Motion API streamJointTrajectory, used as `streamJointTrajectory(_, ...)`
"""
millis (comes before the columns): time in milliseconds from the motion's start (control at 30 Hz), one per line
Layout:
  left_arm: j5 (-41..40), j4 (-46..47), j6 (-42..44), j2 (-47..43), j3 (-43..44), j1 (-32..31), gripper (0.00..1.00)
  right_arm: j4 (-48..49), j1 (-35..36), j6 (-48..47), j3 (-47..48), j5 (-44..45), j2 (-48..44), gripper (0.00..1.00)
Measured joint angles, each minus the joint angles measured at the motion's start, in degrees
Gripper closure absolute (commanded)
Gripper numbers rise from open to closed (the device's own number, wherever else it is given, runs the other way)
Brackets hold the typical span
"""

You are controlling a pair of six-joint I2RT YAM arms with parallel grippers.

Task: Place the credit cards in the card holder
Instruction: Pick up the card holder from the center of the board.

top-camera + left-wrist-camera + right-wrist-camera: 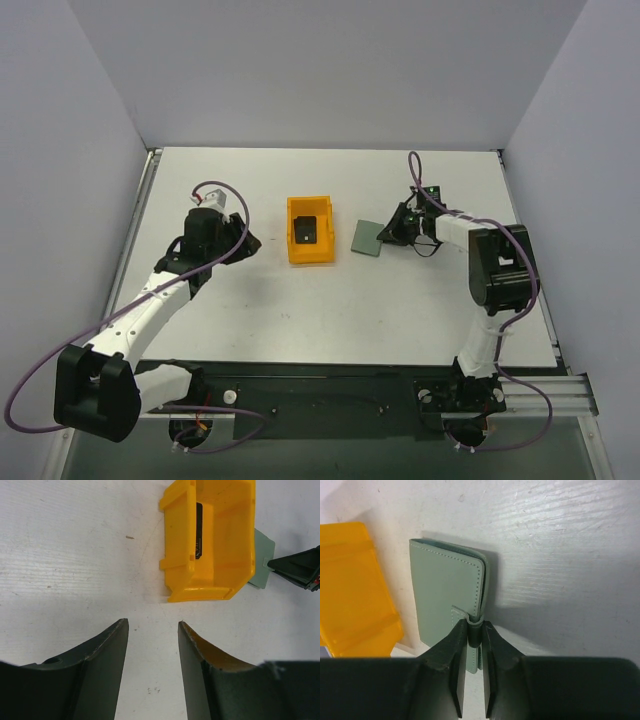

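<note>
The sage-green card holder [366, 239] lies closed on the white table, right of the orange bin. In the right wrist view my right gripper [476, 625] is shut on the snap tab at the right edge of the card holder [445, 590]. A black credit card [306, 230] lies inside the bin; it also shows in the left wrist view [199, 530], partly hidden by the bin's wall. My left gripper [152, 622] is open and empty, a short way left of the bin [215, 540]. The top view shows the left gripper [242, 242] and the right gripper [392, 232].
The orange plastic bin [310, 230] stands mid-table between the two arms and shows at the left edge of the right wrist view [350, 590]. Grey walls close in the table on three sides. The right gripper's tip [300, 567] shows in the left wrist view.
</note>
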Motion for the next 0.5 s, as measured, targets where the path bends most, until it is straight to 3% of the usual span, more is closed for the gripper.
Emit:
streamJointTrajectory(133, -0.6, -0.3, 0.1, 0.0, 0.1, 0.0, 0.48, 0.7, 0.1, -0.2, -1.4, 0.4, -2.0, 1.0)
streamJointTrajectory(200, -1.1, -0.9, 0.2, 0.1, 0.4, 0.1, 0.6, -0.6, 0.4, -0.9, -2.5, 1.6, -4.5, 1.0)
streamJointTrajectory(233, -1.4, -1.1, 0.1, 0.1, 0.7, 0.2, 0.61, -1.4, 0.6, -1.4, -2.8, 2.1, -5.7, 1.0)
streamJointTrajectory(400, -4.6, -4.6, -1.6, 0.1, 2.6, 2.8, 0.77, -10.5, 3.9, -6.5, -1.2, 7.4, -14.4, 1.0)
streamJointTrajectory(500, -2.7, -4.8, -3.1, 0.1, 2.6, 6.6, 0.76, -17.7, 9.4, -10.6, 2.6, 12.8, -17.7, 1.0)
